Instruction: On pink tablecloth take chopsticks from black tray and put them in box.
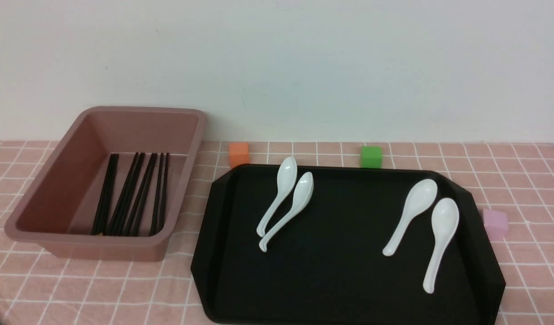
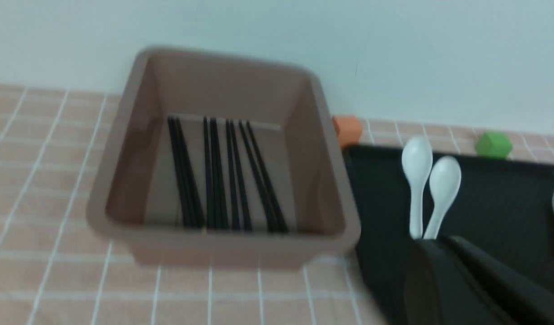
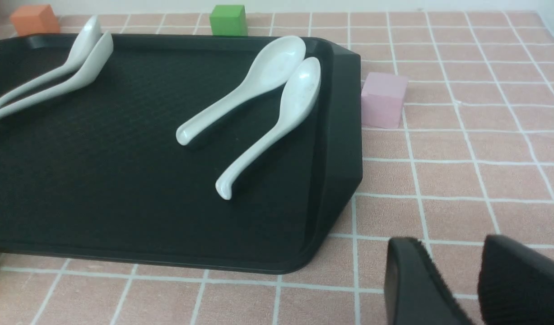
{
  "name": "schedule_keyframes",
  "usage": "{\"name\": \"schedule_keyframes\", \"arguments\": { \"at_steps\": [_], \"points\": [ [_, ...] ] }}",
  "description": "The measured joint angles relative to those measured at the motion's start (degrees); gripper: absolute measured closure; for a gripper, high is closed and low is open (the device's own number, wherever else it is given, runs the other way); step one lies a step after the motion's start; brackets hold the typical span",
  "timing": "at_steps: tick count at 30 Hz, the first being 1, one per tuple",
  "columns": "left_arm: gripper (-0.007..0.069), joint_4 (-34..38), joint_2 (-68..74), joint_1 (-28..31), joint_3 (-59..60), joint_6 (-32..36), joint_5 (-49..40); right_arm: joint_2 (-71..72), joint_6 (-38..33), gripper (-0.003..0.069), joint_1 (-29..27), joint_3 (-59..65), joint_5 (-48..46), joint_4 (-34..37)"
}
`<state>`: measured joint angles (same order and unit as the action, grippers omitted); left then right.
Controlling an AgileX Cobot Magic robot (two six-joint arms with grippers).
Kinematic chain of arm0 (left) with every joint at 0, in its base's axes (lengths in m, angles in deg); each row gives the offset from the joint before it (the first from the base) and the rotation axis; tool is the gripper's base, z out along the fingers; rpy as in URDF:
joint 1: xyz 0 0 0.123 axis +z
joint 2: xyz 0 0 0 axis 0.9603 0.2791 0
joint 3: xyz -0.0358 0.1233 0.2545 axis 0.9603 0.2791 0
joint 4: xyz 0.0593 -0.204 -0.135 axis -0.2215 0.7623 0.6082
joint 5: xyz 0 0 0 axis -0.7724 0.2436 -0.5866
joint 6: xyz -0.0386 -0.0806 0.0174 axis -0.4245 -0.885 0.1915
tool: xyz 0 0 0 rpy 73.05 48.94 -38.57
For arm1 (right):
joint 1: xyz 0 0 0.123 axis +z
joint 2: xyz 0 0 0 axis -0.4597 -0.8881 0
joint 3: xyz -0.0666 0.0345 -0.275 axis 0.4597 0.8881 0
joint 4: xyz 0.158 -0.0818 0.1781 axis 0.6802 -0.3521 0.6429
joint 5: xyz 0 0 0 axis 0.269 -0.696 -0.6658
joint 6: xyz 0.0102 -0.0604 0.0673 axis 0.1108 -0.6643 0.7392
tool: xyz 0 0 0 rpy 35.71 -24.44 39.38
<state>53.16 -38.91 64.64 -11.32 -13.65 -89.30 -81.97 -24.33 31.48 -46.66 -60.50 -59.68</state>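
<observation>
While chopsticks lie in box — left gripper closed, right gripper open.

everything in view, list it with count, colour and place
box: one, mauve, left of the tray
chopsticks: several, black, lying in the box
tray: one, black, on the cloth
spoons: four, white, in the tray, two towards its left, two towards its right
cubes: three, orange and green behind the tray, pink right of it
cloth: one, pink with white grid, under everything
wall: one, whitish, behind
left claw: one, dark, shut
right claw: one, dark, open
</observation>
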Motion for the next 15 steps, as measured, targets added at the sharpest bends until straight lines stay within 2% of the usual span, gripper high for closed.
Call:
{"name": "schedule_keyframes", "arguments": {
  "at_steps": [6, 15],
  "points": [
    [0.0638, 1.0, -8.9, 0.0, 6.2, 0.0, 0.0, 0.0, 0.0, 0.0419, 0.0, 0.0, 0.0, 0.0],
    [0.0638, 1.2, -9.8, 0.0, 8.6, 0.0, -0.6, 0.0, 0.0, 0.0419, 0.0, 0.0, 0.0, 0.0]
  ]
}}
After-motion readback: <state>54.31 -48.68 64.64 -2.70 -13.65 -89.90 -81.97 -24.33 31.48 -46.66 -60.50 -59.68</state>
